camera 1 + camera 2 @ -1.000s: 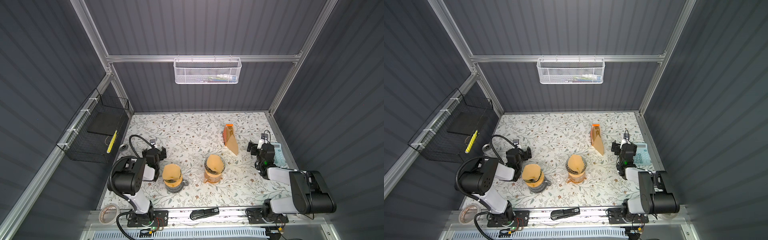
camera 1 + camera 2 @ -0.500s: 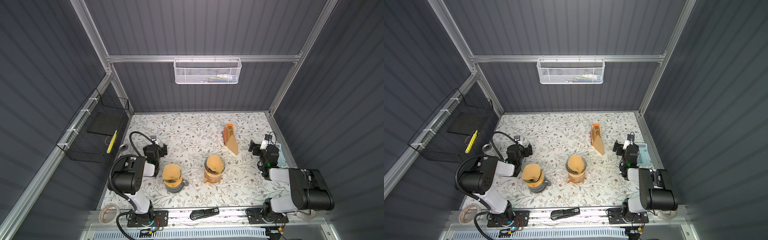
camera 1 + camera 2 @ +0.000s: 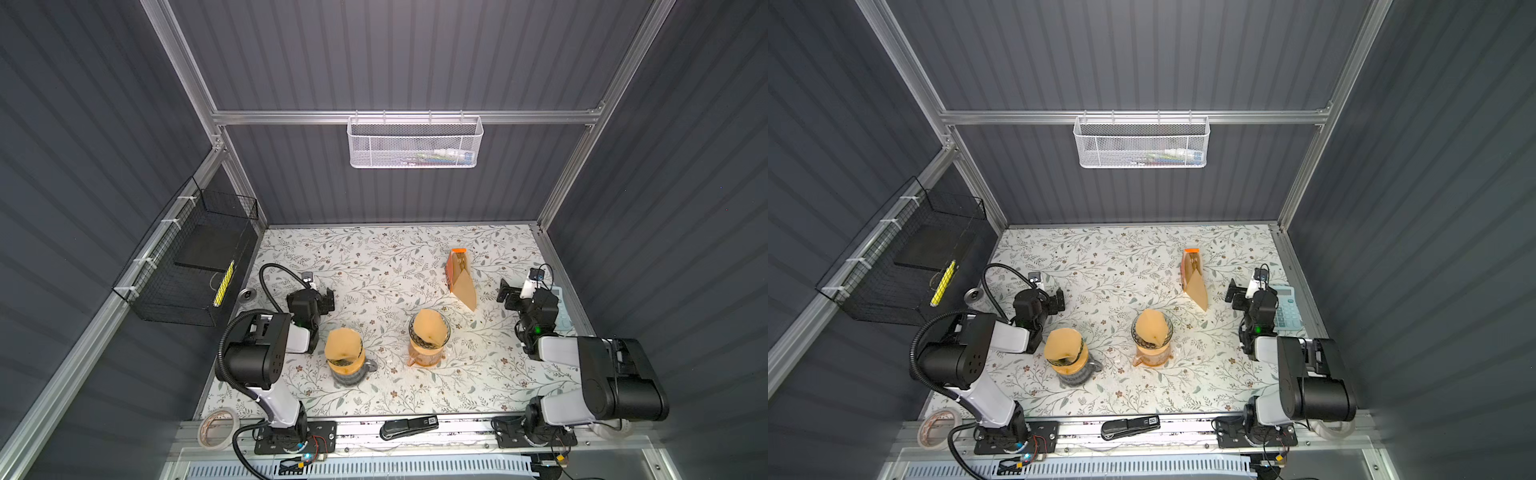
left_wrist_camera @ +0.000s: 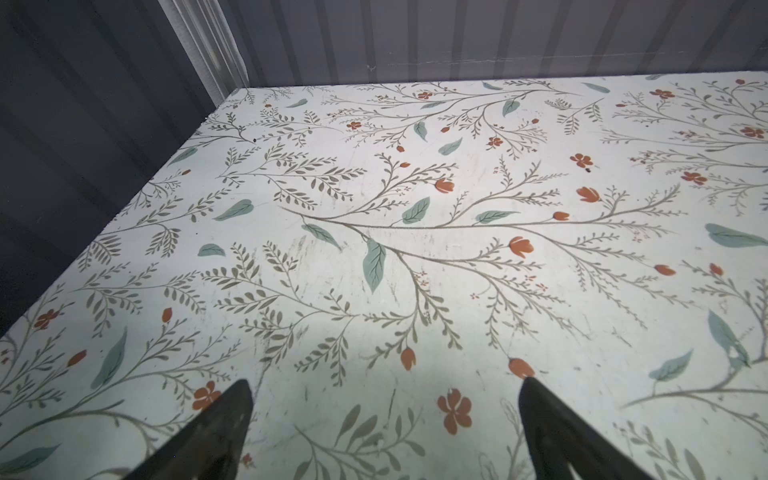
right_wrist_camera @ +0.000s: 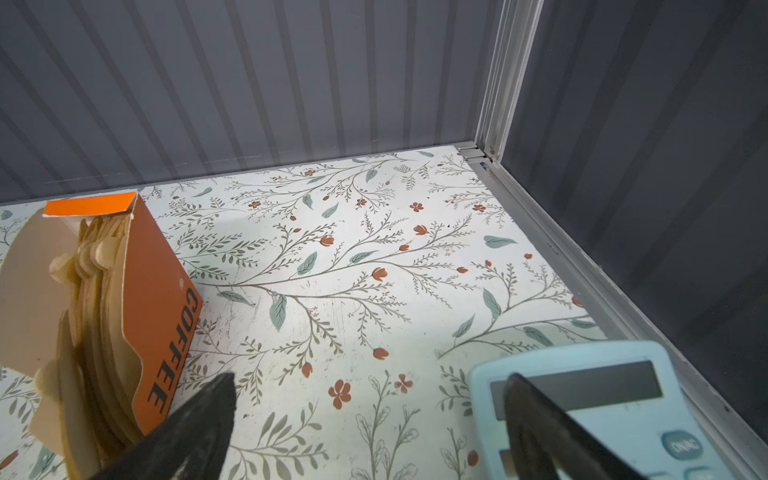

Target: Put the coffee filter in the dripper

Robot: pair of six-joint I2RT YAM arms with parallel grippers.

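The left gripper had shifted a little forward and the right gripper had turned a little since one second before. On the floral table (image 3: 374, 257), the left gripper (image 3: 328, 297) and the right gripper (image 3: 505, 294) were released wide, holding nothing. From the table centre, the left dripper (image 3: 347, 365) stood at 7 o'clock and the right dripper (image 3: 424, 343) at 4 o'clock. A brown coffee filter (image 3: 343, 345) sat inside each. The filter box (image 3: 461, 282) stood at 2 o'clock, the calculator (image 3: 1285, 307) at 3 o'clock.
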